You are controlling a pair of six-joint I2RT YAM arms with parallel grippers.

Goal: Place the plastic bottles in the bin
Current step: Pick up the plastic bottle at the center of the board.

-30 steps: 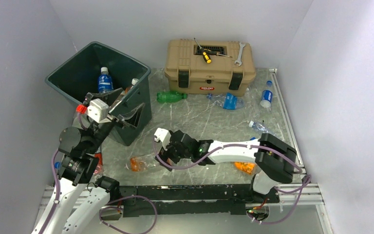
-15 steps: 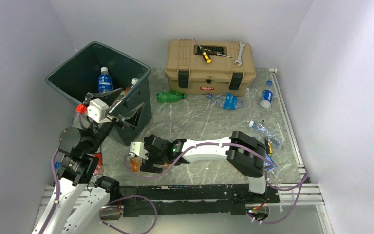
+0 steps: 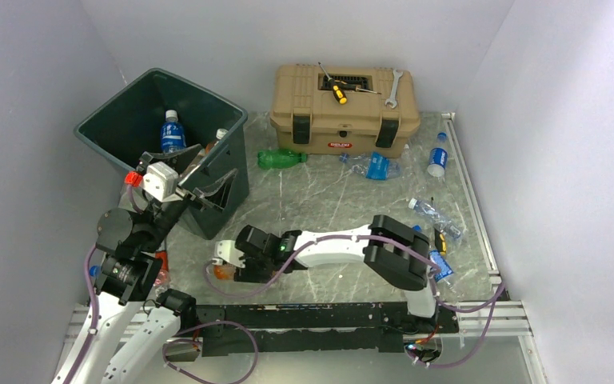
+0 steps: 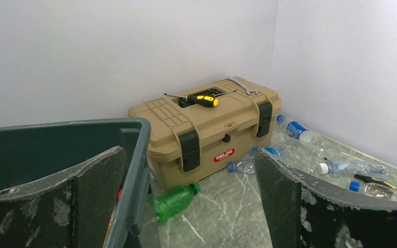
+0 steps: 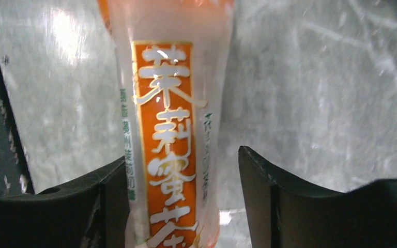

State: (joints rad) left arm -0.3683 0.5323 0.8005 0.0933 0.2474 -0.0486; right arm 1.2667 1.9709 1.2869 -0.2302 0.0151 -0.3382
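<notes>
My right gripper (image 3: 225, 266) is open low over the near table, its jaws on either side of an orange bottle (image 3: 222, 272). In the right wrist view the bottle (image 5: 170, 129), with an orange and white label, lies against the left finger (image 5: 108, 206) and a gap shows before the right finger. My left gripper (image 3: 210, 178) is open and empty at the near corner of the dark green bin (image 3: 96, 136), as the left wrist view (image 4: 186, 206) shows. Two bottles (image 3: 172, 134) lie in the bin. A green bottle (image 3: 280, 158) lies beside it.
A tan toolbox (image 3: 344, 112) with a screwdriver (image 3: 337, 92) and a wrench (image 3: 392, 88) on top stands at the back. Clear bottles (image 3: 428, 210) lie in front of it (image 3: 374, 166), at the right wall (image 3: 438, 156), and near the right arm's base. The bin rim (image 4: 139, 155) is by my left finger.
The right arm has swung left and down across the near table, and its open jaws now straddle the orange bottle. The left arm has not moved.
</notes>
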